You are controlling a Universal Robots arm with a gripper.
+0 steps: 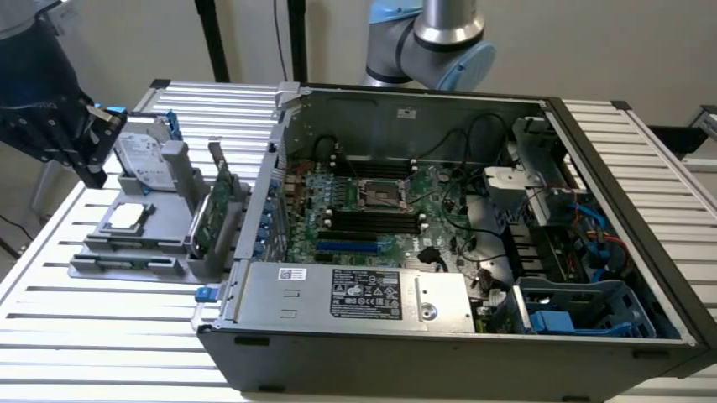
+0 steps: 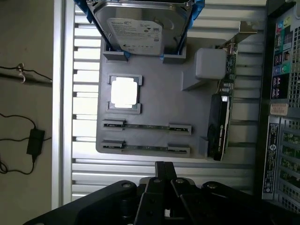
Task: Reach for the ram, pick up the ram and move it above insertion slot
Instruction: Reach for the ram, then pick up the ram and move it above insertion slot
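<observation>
Two long thin sticks, the ram (image 2: 146,126), lie edge-on in the clip holders of a grey fixture tray (image 2: 154,101); a second stick (image 2: 145,148) runs parallel to the first. In the wrist view my gripper (image 2: 163,166) sits just off the tray's edge, closest to the second stick. Its fingers are together with nothing between them. In the exterior view the gripper (image 1: 90,170) hangs over the tray's end at the exterior view's left, beside the hard drive. The black memory slots (image 1: 375,221) lie on the motherboard inside the open case.
The tray also holds a silver hard drive (image 2: 140,29) in blue brackets, a processor chip (image 2: 124,92) and an upright green expansion card (image 2: 225,101). The open computer case (image 1: 448,336) stands to the exterior view's right on a slatted metal table (image 1: 101,336). Cables lie on the floor.
</observation>
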